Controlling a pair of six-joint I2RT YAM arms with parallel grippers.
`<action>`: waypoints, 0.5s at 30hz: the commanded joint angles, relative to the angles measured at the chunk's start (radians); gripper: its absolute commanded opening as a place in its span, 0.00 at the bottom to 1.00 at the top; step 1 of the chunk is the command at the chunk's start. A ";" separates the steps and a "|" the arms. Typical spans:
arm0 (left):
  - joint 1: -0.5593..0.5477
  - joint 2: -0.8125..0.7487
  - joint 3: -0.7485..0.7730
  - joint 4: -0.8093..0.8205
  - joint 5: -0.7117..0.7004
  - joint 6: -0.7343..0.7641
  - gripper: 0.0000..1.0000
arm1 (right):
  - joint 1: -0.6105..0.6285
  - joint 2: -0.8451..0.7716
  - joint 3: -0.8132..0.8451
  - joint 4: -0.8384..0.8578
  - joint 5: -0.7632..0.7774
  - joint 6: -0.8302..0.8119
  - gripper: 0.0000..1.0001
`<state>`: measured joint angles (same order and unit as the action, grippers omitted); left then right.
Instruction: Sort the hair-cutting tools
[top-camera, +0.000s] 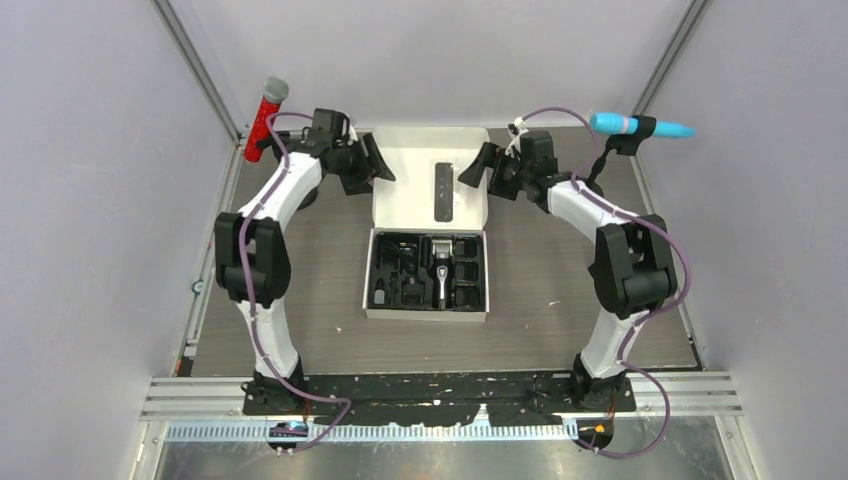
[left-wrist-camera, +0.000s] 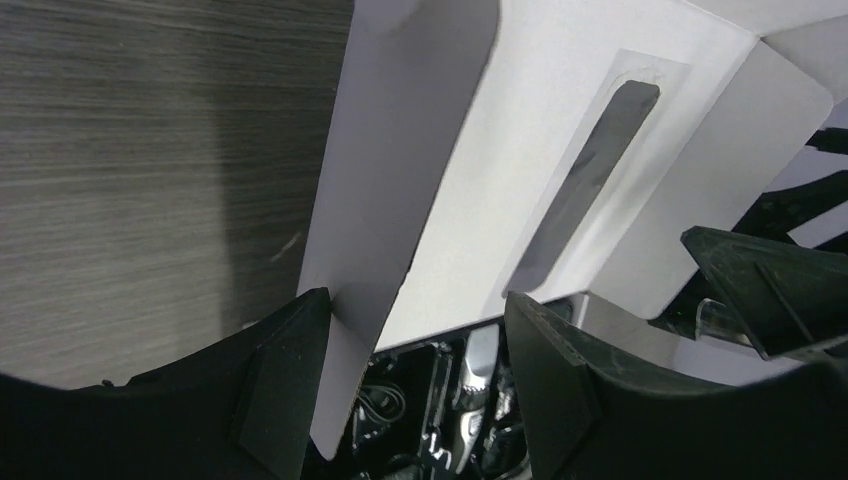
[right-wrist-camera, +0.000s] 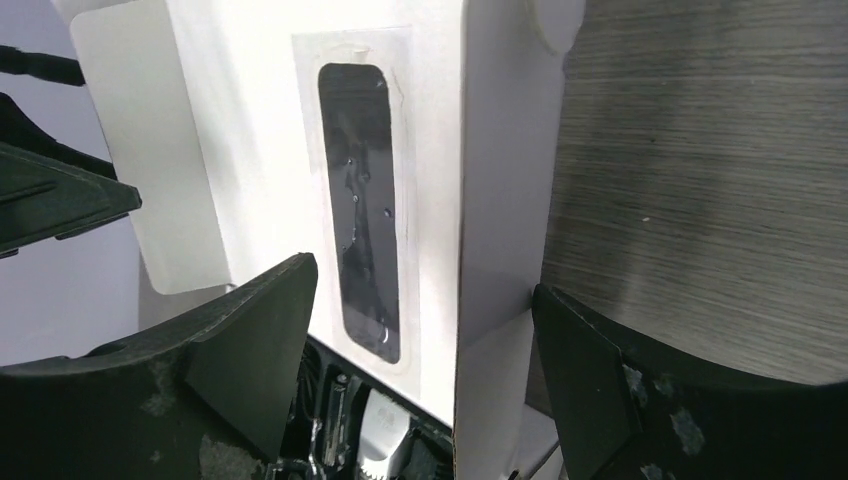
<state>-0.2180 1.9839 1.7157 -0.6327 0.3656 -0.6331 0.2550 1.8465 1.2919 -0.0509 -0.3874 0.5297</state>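
A white box (top-camera: 377, 292) sits open in the middle of the table (top-camera: 300, 270), its lid (top-camera: 410, 190) thrown back toward the far wall with a long dark window strip (top-camera: 444, 192) down its middle. The clipper (top-camera: 441, 272) lies lengthwise in the black tray (top-camera: 378, 262) inside the box, silver head toward the lid. The small black comb pieces (top-camera: 468, 272) are nested on either side of it (black on black, so from above I can't pick them apart cleanly). Both arms reach forward to the lid. The left gripper (top-camera: 372, 165) is at the lid's left edge and the right gripper (top-camera: 478, 168) at its right edge. In the left wrist view the left gripper (left-wrist-camera: 415, 320) has its jaws wide apart with the lid's side flap (left-wrist-camera: 370, 220) standing between them, close against one finger (left-wrist-camera: 285, 390), and a bit of the clipper (left-wrist-camera: 478, 375) shows below. In the right wrist view the right gripper (right-wrist-camera: 425, 300) is likewise spread, straddling the lid's folded edge without pinching it. A red microphone (top-camera: 263, 120) stands at the far left and a blue microphone (top-camera: 640, 125) at the far right, both well apart from the box
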 joint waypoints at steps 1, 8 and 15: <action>0.000 -0.165 -0.075 0.134 0.100 -0.045 0.67 | 0.013 -0.139 -0.014 0.090 -0.060 -0.002 0.88; 0.000 -0.326 -0.271 0.260 0.157 -0.054 0.67 | 0.036 -0.239 -0.115 0.151 -0.088 -0.025 0.88; -0.015 -0.480 -0.476 0.377 0.179 -0.019 0.67 | 0.075 -0.348 -0.274 0.250 -0.096 -0.065 0.88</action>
<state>-0.2100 1.6024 1.3106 -0.3897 0.4522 -0.6617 0.2787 1.5780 1.0904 0.0841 -0.4171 0.4927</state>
